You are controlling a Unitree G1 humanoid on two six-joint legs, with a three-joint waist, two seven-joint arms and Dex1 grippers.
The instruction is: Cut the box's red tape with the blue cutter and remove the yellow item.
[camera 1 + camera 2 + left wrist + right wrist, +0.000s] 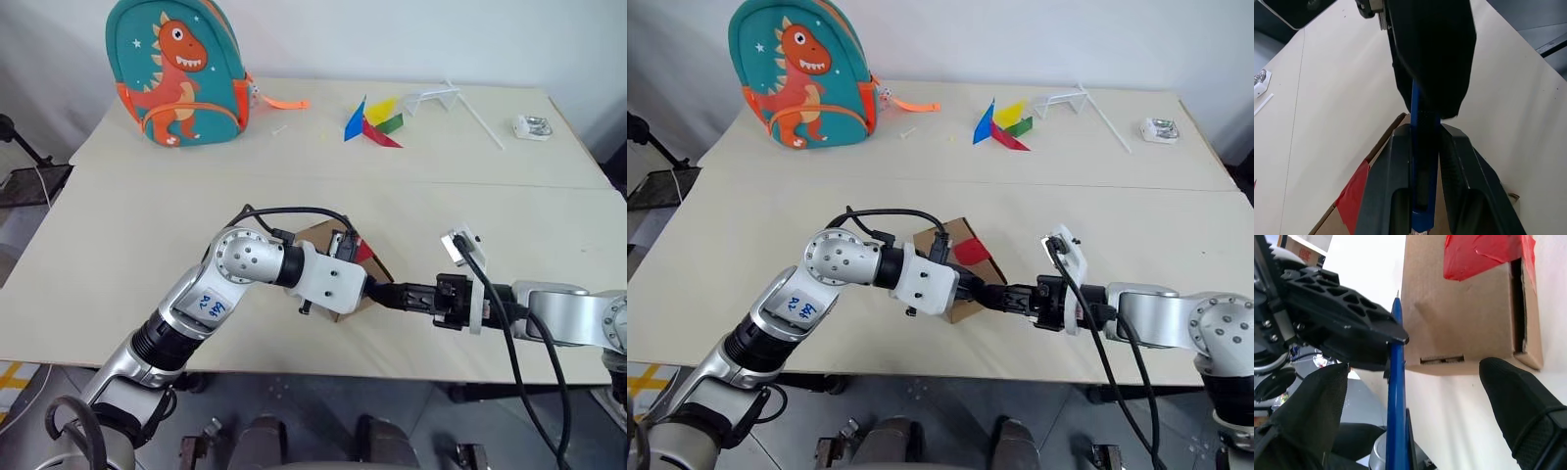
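The box (1459,318), brown cardboard, lies near the table's front edge under both grippers. The red tape (970,252) sits across its top seam and is also close up as the red tape (1479,252). My left gripper (1425,129) is shut on the blue cutter (1424,147), a slim blue stick pointing right, just off the box's near corner. My right gripper (1410,372) faces it from the right and is open, one black finger on each side of the blue cutter (1396,396). The two grippers meet tip to tip (397,295). The yellow item is at the back of the table.
A teal dinosaur backpack (176,73) stands at the far left of the table. Flat coloured shapes (372,122), a white stick frame (441,98) and a small white object (532,125) lie at the back right. The table's front edge runs just below the grippers.
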